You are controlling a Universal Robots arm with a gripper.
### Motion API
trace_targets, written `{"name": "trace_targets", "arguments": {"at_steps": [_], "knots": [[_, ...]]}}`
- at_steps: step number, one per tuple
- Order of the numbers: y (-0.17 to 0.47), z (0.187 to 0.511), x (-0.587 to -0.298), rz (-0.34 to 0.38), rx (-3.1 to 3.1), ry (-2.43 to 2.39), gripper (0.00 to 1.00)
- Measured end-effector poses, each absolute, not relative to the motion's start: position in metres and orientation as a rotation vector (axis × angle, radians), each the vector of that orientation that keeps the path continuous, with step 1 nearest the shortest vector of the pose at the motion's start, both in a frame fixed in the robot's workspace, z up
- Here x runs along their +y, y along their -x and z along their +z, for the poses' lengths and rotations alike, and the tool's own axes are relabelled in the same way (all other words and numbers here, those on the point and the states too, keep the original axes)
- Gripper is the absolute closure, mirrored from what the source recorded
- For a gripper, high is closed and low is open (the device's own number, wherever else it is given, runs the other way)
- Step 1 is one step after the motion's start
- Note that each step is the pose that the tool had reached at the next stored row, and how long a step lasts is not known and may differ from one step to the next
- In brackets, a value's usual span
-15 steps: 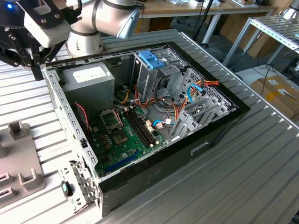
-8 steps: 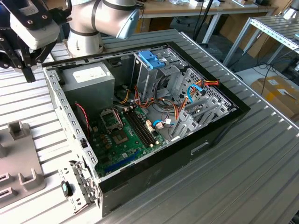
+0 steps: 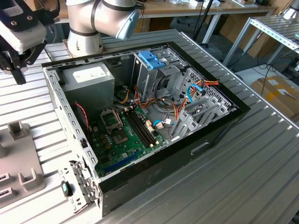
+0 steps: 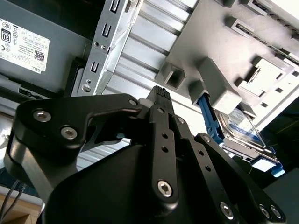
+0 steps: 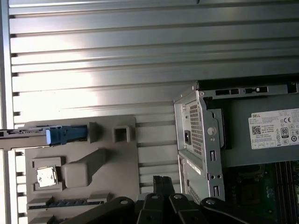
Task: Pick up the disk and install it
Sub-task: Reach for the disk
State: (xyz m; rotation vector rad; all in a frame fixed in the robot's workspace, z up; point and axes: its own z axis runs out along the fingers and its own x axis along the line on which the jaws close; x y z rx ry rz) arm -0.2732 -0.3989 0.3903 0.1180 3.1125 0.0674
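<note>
Ribbed metal table (image 3: 243, 154) carrying one open computer case (image 3: 210, 140), one grey holder (image 5: 126, 158), one disk (image 4: 239, 125). One arm, one gripper (image 4: 161, 94).

Disk: silver-grey, white-and-blue label, light-blue rail along edge. Sitting on edge in slot of holder, at holder's side away from case.

Gripper hanging over table strip between holder and case, well apart from disk. Jaws pressing together, gripping nothing, touching nothing.

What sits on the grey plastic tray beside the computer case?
The silver-grey disk in its light-blue carrier stands on edge in the grey plastic tray; a small silver square lies in a recess. Tray blocks hide part of the disk.
</note>
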Motion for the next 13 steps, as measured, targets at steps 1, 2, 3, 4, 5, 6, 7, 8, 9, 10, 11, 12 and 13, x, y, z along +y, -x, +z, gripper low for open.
{"name": "trace_targets", "arguments": {"at_steps": [1,2,3,4,5,6,7,8,9,10,11,12,13], "knots": [[0.277,0.390,-0.399,0.067,3.112,-0.118,0.89],[0.278,0.390,-0.399,0.067,3.112,-0.118,0.89],[0.279,0.390,-0.399,0.067,3.112,-0.118,0.89],[0.281,0.390,-0.399,0.067,3.113,-0.118,0.89],[0.283,0.390,-0.399,0.067,3.112,-0.118,0.89],[0.285,0.390,-0.399,0.067,3.112,-0.118,0.89],[0.286,0.390,-0.399,0.067,3.113,-0.118,0.89],[0.288,0.390,-0.399,0.067,3.112,-0.118,0.89],[0.290,0.390,-0.399,0.067,3.112,-0.118,0.89],[0.293,0.390,-0.399,0.067,3.112,-0.118,0.89],[0.295,0.390,-0.399,0.067,3.112,-0.118,0.89],[0.296,0.390,-0.399,0.067,3.112,-0.118,0.89],[0.299,0.390,-0.399,0.067,3.112,-0.118,0.89]]}}
